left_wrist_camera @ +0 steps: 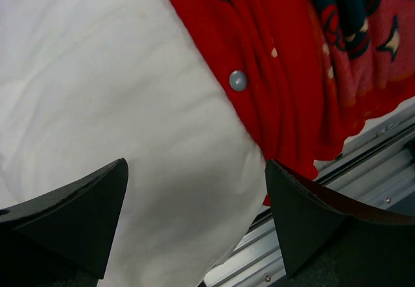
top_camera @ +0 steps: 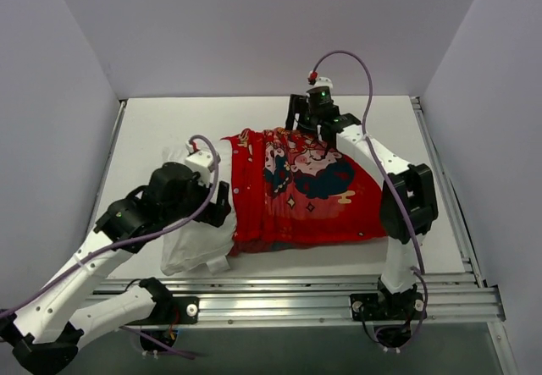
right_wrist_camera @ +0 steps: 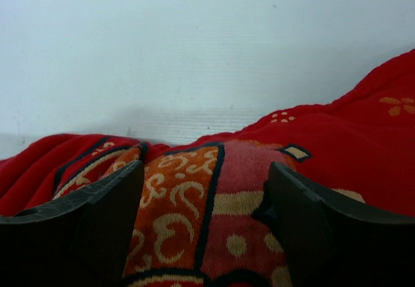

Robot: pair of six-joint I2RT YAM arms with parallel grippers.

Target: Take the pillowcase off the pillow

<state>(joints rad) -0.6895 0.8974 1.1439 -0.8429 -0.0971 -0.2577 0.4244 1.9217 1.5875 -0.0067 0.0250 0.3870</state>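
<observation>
1. Pillowcase (top_camera: 305, 193): bright red printed cover, the landmark for this list. It lies rumpled and mostly flat on the middle of the white counter (top_camera: 169, 129), printed side up. The dark-haired cartoon figures and gold marks show on its right half.
2. Pillow (top_camera: 195, 244): plain white cushion sticking out of the pillowcase's left edge, toward the near-left. Its right part is still under the red fabric. A small white tag (top_camera: 218, 265) shows at its near edge, just left of the pillowcase's near-left corner.
3. Snap button (left_wrist_camera: 238, 80): small grey round stud on the pillowcase's hem, seen in the left wrist view where red cloth meets white cushion.
4. Left gripper (left_wrist_camera: 194, 167): at the pillowcase's left edge, above the exposed pillow. Its jaws are spread wide and it holds nothing. Bare cushion and the red hem show between the fingers (left_wrist_camera: 84, 216).
5. Right gripper (top_camera: 315, 134): at the pillowcase's far edge, pointing down onto it. Its fingers (right_wrist_camera: 97, 216) stand well apart, with patterned fabric lying loose between them and not pinched.
6. Aluminium rail (top_camera: 296, 295): runs along the counter's front, just near of the pillowcase's near edge.
</observation>
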